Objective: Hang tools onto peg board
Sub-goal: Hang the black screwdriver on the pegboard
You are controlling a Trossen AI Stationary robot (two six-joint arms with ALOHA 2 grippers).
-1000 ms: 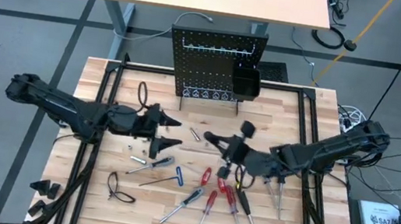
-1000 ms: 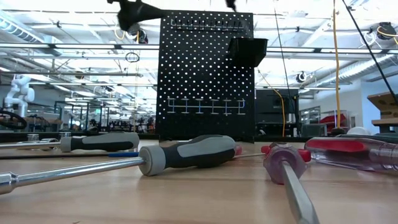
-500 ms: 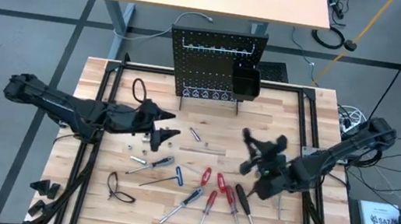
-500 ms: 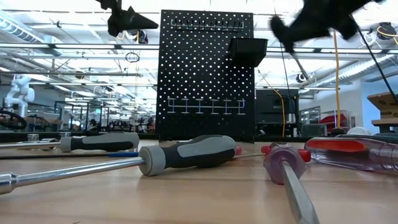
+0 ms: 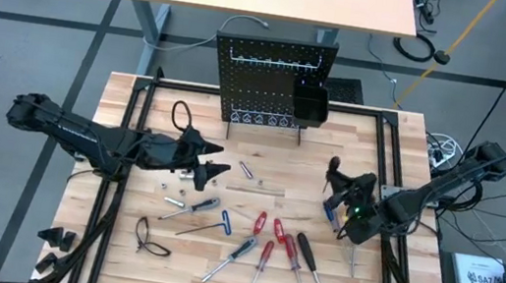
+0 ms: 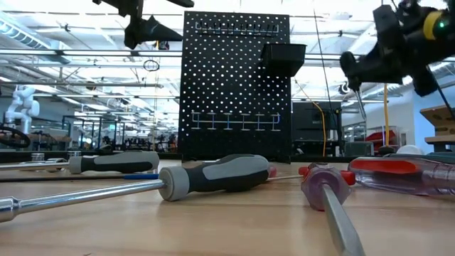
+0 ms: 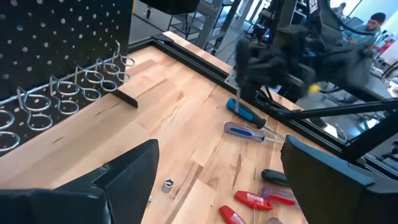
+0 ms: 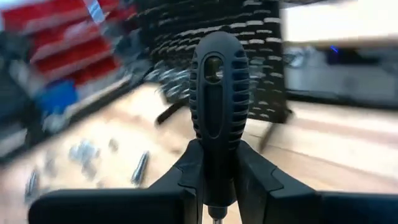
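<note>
Had the right gripper point(image 8: 217, 171) clamped tight on a black screwdriver point(image 8: 219, 93), with the handle poking out past the fingers. Held that up off the table point(image 5: 374, 129) on the right side, well apart from the peg board point(image 5: 270, 89) and on the near side of its little black bin point(image 5: 310, 103). From table level, showed a thin shaft hanging down under the grip.

Had the left gripper point(image 5: 214, 159) spread wide with nothing in it, hanging over the left middle of the table, near a few small silver bits point(image 5: 245, 169).

Left the rest of the tools point(image 5: 268, 248) flat on the near middle of the table: red, blue and black handles, plus a blue T-handle key point(image 5: 221, 224). Saw the peg board upright at the far edge, middle, with the silver hook rail point(image 5: 269, 61) up top and a row of wire rings point(image 7: 74, 93) along the bottom. Spotted nothing hung on either yet, far as could be told.

Looked like the carry step for the first tool: picked, lifted, not placed. Next up, probably needed to bring the screwdriver far and left to the board, get the shaft lined up over a ring, lower it through till the handle sat, and only then let go. Couldn't tell which ring or hook was meant.
</note>
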